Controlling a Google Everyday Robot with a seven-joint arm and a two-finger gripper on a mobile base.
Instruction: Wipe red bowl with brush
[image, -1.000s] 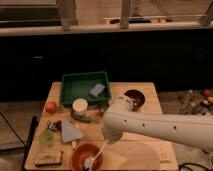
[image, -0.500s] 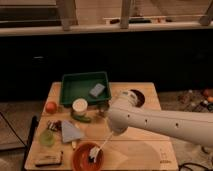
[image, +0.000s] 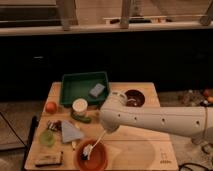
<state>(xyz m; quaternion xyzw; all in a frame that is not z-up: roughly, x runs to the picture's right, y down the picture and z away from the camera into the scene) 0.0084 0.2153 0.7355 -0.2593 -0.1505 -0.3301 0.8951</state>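
The red bowl (image: 96, 159) sits near the front edge of the wooden table, left of centre. The brush (image: 96, 142) slants down into it, its white handle running from the end of my arm to a head resting inside the bowl's left half. My gripper (image: 106, 131) hangs just above and behind the bowl at the tip of the big white arm, shut on the upper end of the brush handle. The arm's bulk hides most of the gripper.
A green tray (image: 75, 88) holding a grey sponge (image: 97, 90) stands at the back. Near it are a white cup (image: 79, 105), an orange (image: 51, 107) and a dark maroon bowl (image: 135, 97). A grey cloth (image: 70, 132), a green cup (image: 47, 138) and a wooden block (image: 48, 159) lie left of the red bowl.
The arm's end swung a little right and back again, and the brush head slid across the inside of the red bowl toward its left side.
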